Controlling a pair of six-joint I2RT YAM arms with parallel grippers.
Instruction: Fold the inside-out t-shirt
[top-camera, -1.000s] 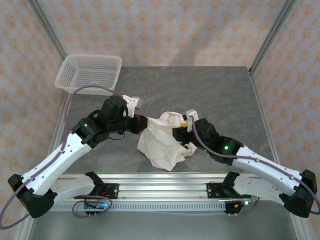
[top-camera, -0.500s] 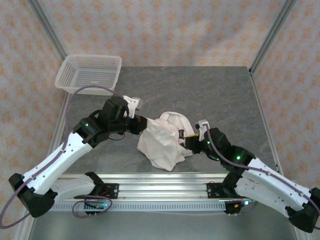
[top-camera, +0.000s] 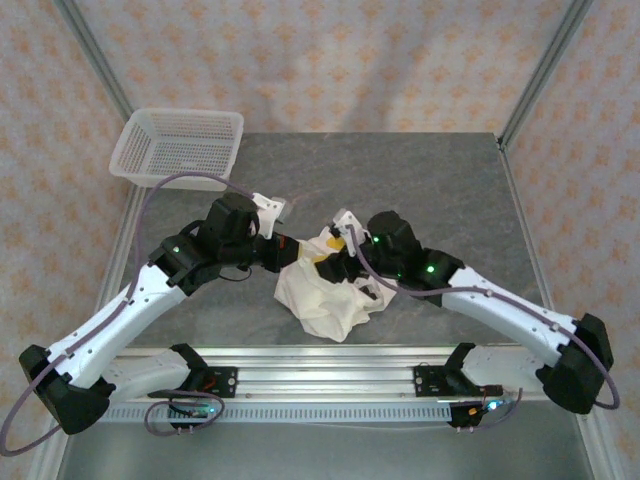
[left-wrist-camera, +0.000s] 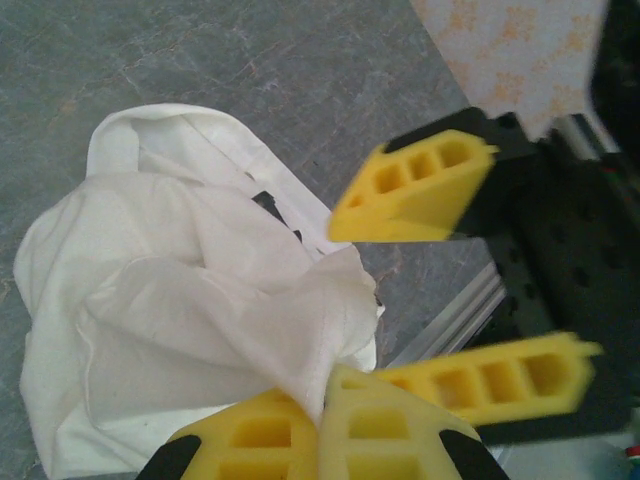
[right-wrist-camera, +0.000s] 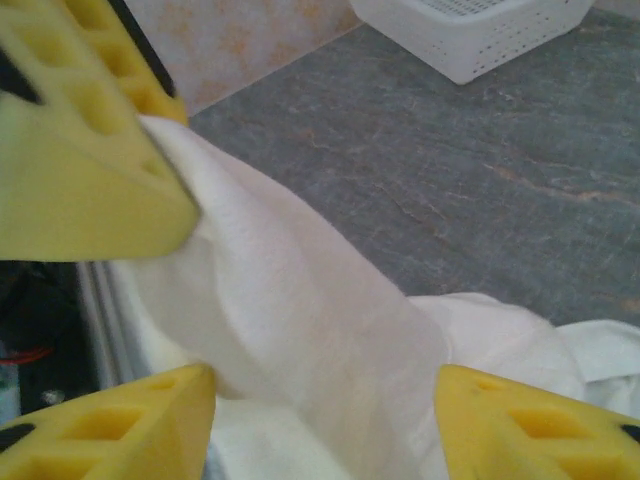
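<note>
The cream-white t-shirt (top-camera: 325, 295) lies crumpled on the grey table between the two arms. My left gripper (top-camera: 288, 251) is at its upper left edge and shut on a pulled-up fold of the cloth (left-wrist-camera: 300, 330). A small dark tag (left-wrist-camera: 266, 201) shows among the wrinkles. My right gripper (top-camera: 327, 260) hovers over the shirt's top, close beside the left one, its yellow fingers (left-wrist-camera: 410, 190) spread wide. In the right wrist view the right gripper (right-wrist-camera: 325, 390) is open with the raised fold of t-shirt (right-wrist-camera: 300, 310) between its fingers, not pinched.
A white plastic mesh basket (top-camera: 178, 146) stands at the table's far left corner, also the basket (right-wrist-camera: 480, 25) in the right wrist view. Bare grey table (top-camera: 430, 190) lies behind the shirt. A metal rail (top-camera: 320, 380) runs along the near edge.
The right gripper pulled back to the right of the shirt, then swung left over it, close to the left gripper. The left gripper stayed put, holding the cloth.
</note>
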